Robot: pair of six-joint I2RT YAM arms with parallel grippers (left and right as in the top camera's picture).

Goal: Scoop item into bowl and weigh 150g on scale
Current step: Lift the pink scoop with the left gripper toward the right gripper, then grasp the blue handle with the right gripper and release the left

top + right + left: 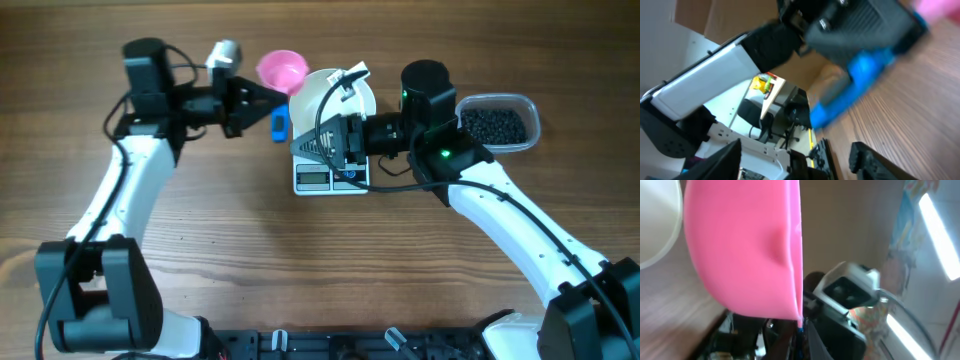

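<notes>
A white bowl (335, 92) sits on the small white scale (330, 177) at mid-table. My left gripper (272, 100) is shut on a scoop with a pink cup (283, 68) and blue handle (280, 125), just left of the bowl. The left wrist view is filled by the pink cup (745, 245), with the bowl's rim (657, 225) at the left edge and my left gripper (800, 330) below. My right gripper (325, 140) hangs over the scale at the bowl's near side. In its wrist view the right gripper (797, 165) is open with nothing between its fingers, facing the blue handle (860, 82). The black beads (493, 125) lie to the right.
The beads fill a clear plastic tub (530, 112) at the back right, behind my right arm. The small silver-grey camera on my left gripper is left of the pink cup. Bare wooden table (300, 270) stretches toward the front.
</notes>
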